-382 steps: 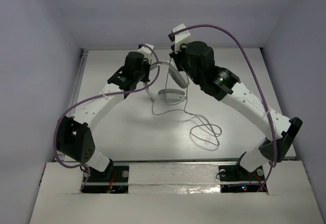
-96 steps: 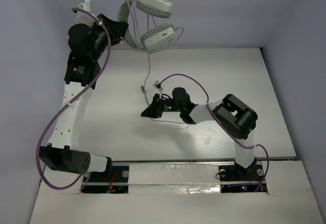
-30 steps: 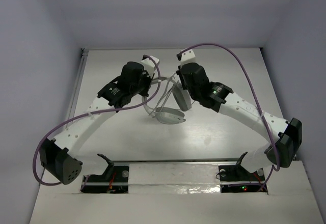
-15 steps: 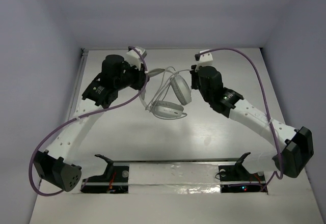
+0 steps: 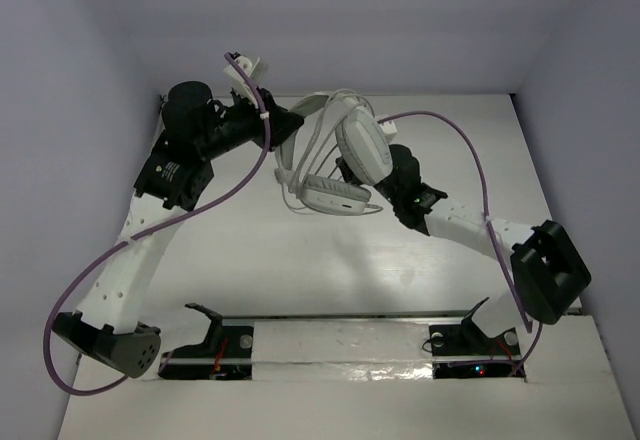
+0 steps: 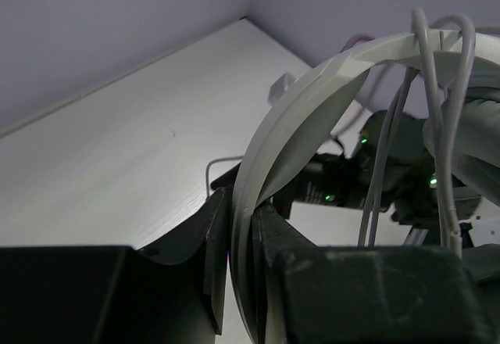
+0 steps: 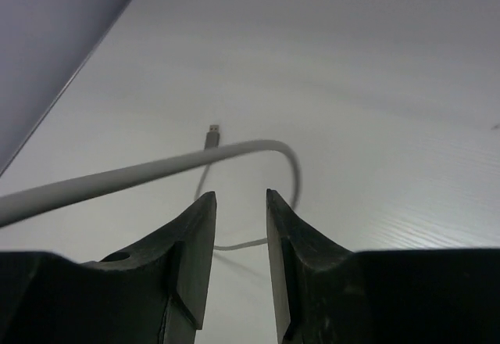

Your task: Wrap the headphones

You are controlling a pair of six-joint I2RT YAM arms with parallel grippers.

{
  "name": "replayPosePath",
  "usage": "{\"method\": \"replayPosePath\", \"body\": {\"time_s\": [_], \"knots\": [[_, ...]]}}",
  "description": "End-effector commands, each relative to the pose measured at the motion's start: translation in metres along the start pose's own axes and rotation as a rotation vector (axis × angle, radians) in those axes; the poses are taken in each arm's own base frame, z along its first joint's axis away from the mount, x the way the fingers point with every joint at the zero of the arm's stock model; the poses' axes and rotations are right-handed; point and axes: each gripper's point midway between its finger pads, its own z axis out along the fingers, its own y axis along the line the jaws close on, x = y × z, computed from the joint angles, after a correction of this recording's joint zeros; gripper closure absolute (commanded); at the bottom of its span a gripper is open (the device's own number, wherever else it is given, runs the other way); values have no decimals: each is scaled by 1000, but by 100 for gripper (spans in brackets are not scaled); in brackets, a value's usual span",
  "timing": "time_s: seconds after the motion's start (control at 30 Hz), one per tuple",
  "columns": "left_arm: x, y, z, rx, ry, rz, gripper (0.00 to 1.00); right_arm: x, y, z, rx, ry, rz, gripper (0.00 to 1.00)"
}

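Observation:
The pale-grey headphones [image 5: 345, 170] hang in the air over the middle of the table. My left gripper [image 5: 288, 126] is shut on their headband [image 6: 312, 102], which stands edge-on between the fingers [image 6: 215, 234]. Thin grey cable [image 6: 447, 125] is looped several times round the band. My right gripper [image 7: 240, 199] sits low beneath the earcups and is mostly hidden by them from above. Its jaws are open with nothing between them. A free stretch of cable [image 7: 156, 170] curves just past the tips. The plug [image 7: 212, 134] rests on the table.
The white table [image 5: 250, 260] is walled at the back and on both sides. Purple arm cables [image 5: 470, 150] arc above the arms. The right forearm [image 5: 450, 220] lies low, with its elbow [image 5: 545, 270] folded near the front right.
My left arm has lifted the headphones up and back. The right gripper's jaws have widened and it has dropped below the earcups, its elbow folding in.

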Motion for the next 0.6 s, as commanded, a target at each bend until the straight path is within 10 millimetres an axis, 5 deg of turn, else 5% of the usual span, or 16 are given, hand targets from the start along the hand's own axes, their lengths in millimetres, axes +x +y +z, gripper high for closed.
{"method": "replayPosePath", "body": {"time_s": [0.0, 0.33, 0.57], "knots": [[-56, -34, -14, 119, -160, -3, 100, -32, 32, 8, -175, -145, 96, 62], [-82, -42, -20, 121, -210, -39, 100, -10, 33, 40, -241, -132, 169, 54], [-106, -37, -25, 71, -326, -106, 100, 18, 64, 48, -432, -69, 249, 56]]}}
